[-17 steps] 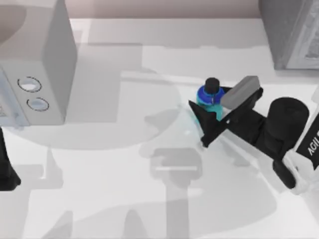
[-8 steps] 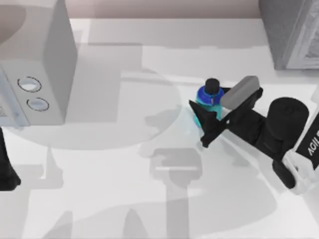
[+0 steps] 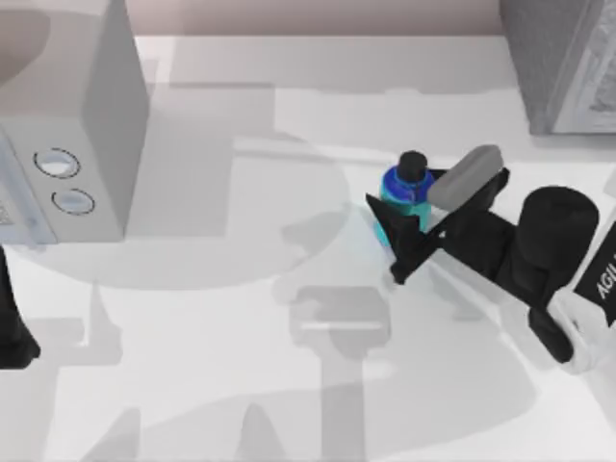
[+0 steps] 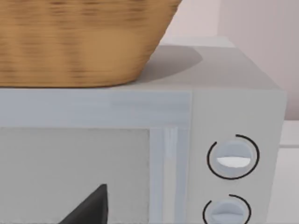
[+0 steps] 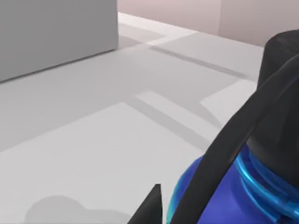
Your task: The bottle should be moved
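Barely shifted, right claw (image 3: 398, 223) clasps upright bottle (image 3: 404, 192).

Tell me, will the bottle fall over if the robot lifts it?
Probably not. The bottle stands upright, and the right gripper seems closed around its body. It looks small and stiff, so likely light. Its round, smooth sides might slip, and it could roll if dropped. The left arm stays by the microwave.
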